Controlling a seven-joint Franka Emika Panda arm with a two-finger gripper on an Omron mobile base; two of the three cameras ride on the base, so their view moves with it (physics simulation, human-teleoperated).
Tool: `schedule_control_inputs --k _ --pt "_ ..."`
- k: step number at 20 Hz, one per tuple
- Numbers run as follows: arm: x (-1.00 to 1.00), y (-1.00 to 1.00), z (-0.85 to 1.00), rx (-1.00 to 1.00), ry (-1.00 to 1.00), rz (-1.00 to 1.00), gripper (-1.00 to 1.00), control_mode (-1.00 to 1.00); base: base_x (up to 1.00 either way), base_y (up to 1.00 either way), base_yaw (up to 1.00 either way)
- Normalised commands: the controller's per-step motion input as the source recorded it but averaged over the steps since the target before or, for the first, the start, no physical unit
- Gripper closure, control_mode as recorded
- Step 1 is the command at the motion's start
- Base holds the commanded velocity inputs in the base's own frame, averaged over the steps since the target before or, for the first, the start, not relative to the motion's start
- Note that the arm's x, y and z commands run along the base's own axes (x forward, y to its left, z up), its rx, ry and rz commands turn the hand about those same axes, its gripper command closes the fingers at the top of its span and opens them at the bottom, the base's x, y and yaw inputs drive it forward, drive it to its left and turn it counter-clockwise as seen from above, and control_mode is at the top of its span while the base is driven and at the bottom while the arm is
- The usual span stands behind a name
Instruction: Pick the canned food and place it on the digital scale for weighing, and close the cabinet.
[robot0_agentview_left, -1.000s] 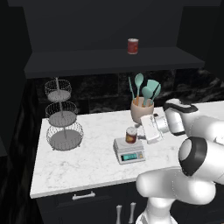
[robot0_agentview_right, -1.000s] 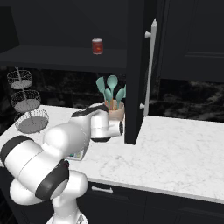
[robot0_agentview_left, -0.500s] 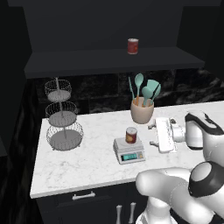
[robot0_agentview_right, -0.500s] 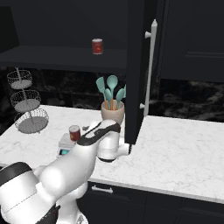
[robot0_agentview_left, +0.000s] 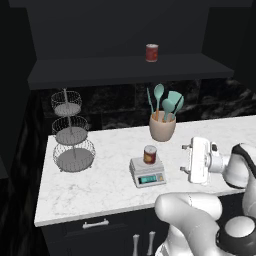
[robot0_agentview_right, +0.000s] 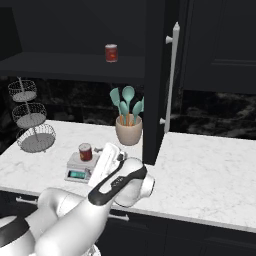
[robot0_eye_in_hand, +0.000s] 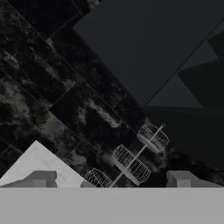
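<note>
One door of the cabinet (robot0_agentview_right: 155, 75) stands swung out, edge-on just past the gripper (robot0_agentview_left: 186, 158) on its right side, the silver bar handle (robot0_agentview_right: 170, 75) facing outward. Left of the gripper, a little apart, the digital scale (robot0_agentview_left: 147, 172) sits on the white counter (robot0_agentview_left: 100, 185) with the canned food (robot0_agentview_left: 150, 154) upright on its plate. Spread wide and empty, the fingers (robot0_eye_in_hand: 39, 178) point left toward the tiered wire basket (robot0_agentview_left: 71, 137).
</note>
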Motion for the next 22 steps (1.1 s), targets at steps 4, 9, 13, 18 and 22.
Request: schedule_control_inputs --k 4,9,13,18,22 --pt "-0.24 -0.35 0.47 0.12 -0.52 -0.01 -1.0 -1.0 0.0 0.0 0.0" --pt "0.0 -0.29 0.38 0.09 -0.54 -0.08 -1.0 -1.0 0.0 0.0 0.0" --pt "0.0 -0.43 0.49 0.18 -0.34 -0.09 -1.0 -1.0 0.0 0.0 0.0" --pt "0.0 -0.44 0.37 0.18 -0.31 -0.1 -1.0 -1.0 0.0 0.0 0.0" --pt "0.04 -0.4 0.14 0.15 -0.23 -0.13 -1.0 -1.0 0.0 0.0 0.0"
